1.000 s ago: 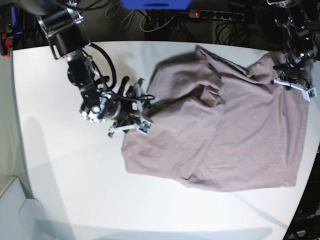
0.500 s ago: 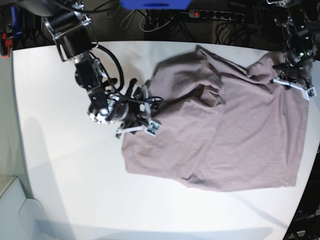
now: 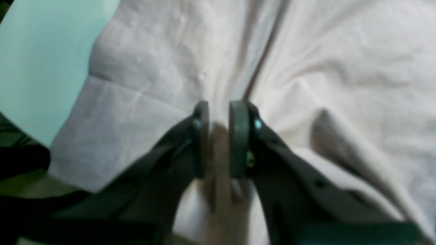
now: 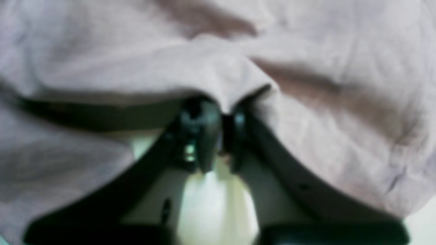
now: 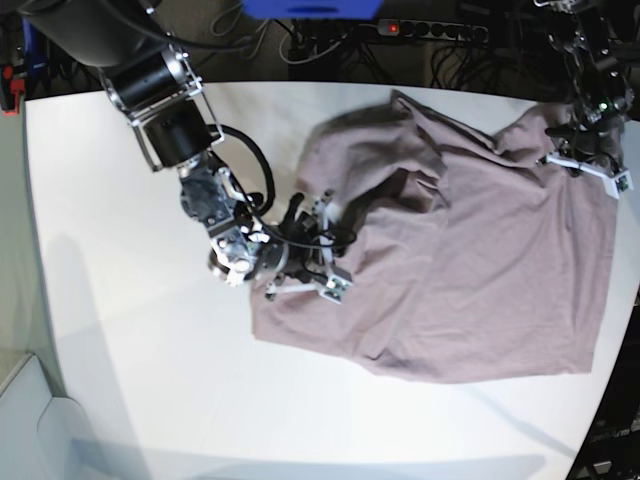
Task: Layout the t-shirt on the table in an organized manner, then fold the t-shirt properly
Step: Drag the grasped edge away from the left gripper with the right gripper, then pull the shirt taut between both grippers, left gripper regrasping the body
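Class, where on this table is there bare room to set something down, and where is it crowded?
Bare: the table left of the right pincer, and the strip along its near edge below the t-shirt. Crowded: the centre and right, under cloth, where the left pincer grips it.

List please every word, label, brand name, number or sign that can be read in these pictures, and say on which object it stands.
None can be read.
The t-shirt is plain, no print or tag showing.
The table bears no marking.
The small square tags by the right tool and the left tool are too small to read.
Both wrist views are blurred and show no text.
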Tool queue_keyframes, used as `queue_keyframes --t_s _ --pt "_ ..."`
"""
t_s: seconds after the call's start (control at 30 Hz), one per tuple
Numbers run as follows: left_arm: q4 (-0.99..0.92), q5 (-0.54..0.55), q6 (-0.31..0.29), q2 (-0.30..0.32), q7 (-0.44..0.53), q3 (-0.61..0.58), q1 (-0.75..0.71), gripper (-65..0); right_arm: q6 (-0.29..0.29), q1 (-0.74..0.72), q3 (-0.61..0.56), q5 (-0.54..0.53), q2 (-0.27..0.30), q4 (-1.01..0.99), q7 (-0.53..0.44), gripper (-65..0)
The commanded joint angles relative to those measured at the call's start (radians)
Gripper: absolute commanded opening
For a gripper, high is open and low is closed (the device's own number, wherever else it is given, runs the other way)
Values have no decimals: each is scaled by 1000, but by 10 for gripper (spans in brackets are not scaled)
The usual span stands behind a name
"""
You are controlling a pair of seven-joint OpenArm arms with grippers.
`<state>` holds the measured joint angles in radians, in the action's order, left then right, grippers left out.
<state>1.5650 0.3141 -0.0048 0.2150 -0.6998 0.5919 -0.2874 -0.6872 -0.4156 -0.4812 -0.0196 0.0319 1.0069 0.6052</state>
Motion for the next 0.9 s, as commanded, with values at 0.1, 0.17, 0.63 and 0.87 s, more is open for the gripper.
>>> queue_keyframes --t_s 0.1,0.17,0.63,0.87 --pt "19 0 2 14 27 4 4 -545 -11 1 -7 42 78 46 89 -650" --pt "19 0 1 19 27 4 4 -545 -11 5 -7 42 118 112 114 -650" --pt "19 0 1 22 33 4 14 -545 -11 -15 -11 40 345 548 281 -650" --pt "19 0 1 22 33 4 14 -545 -11 -131 -11 40 363 643 367 -650"
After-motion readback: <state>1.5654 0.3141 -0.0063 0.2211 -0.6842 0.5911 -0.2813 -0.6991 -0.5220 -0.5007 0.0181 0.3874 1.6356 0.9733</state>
